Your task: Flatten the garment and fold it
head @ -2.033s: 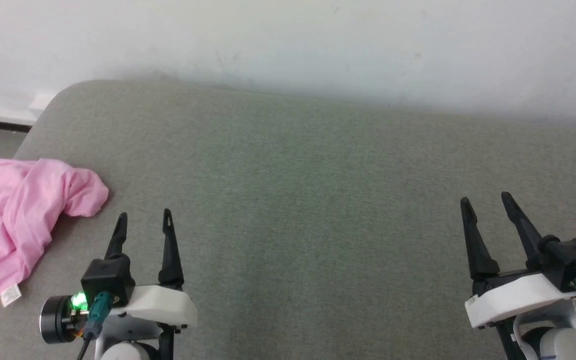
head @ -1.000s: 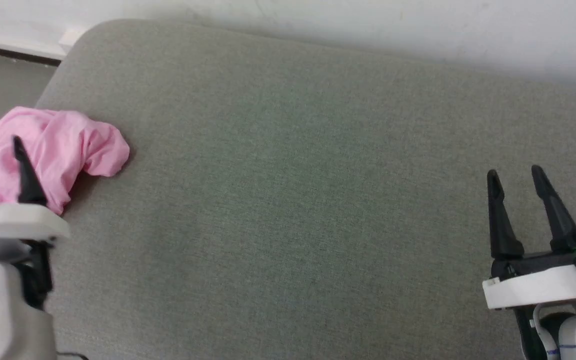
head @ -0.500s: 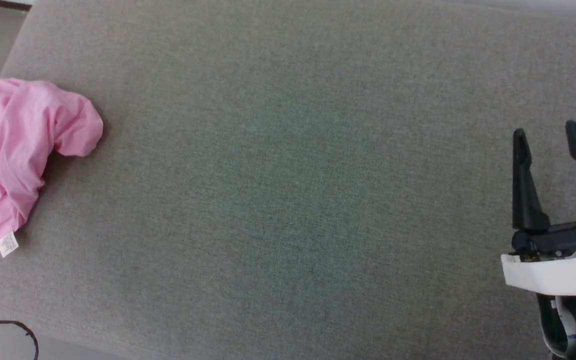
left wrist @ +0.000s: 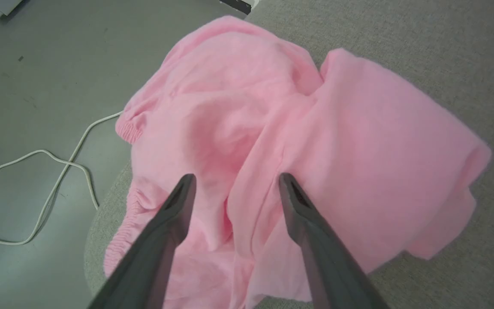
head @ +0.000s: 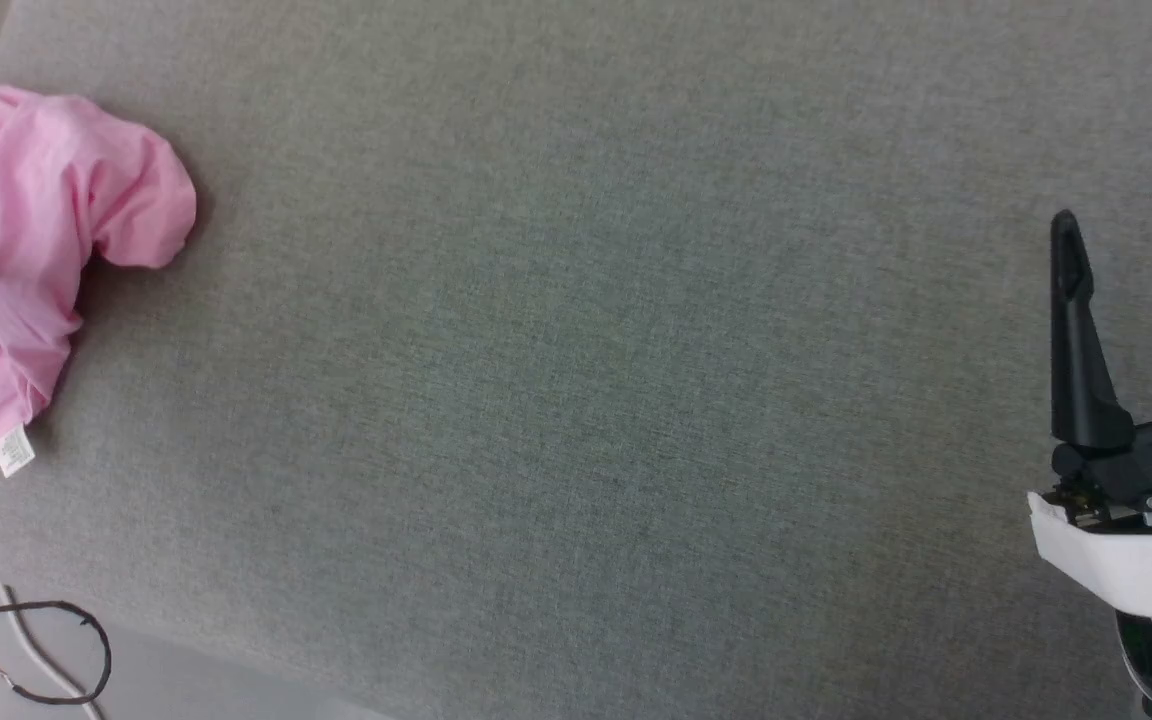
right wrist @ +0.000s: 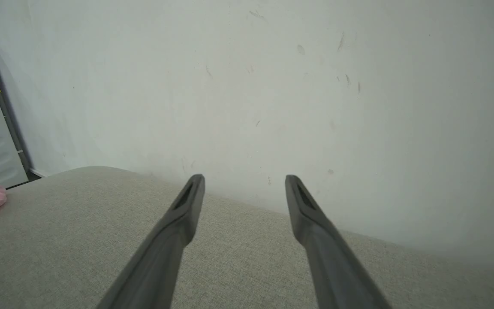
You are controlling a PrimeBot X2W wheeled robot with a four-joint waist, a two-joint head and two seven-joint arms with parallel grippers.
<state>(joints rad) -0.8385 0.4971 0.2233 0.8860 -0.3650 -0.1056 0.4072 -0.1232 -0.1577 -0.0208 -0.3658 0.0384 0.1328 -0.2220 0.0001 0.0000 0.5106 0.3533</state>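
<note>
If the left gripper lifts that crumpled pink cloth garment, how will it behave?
Probably floppy: the light-pink cloth garment lies in soft folds, so it should drape. Likely light, looking thin. At the grey cushion's corner, a push might slide it off.

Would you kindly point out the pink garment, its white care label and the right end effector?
garment (left wrist: 238, 128), left wrist view, on its rumpled middle.
care label (head: 14, 455), head view, on the tag's middle.
right end effector (right wrist: 245, 180), right wrist view, midway between its open fingertips.
</note>
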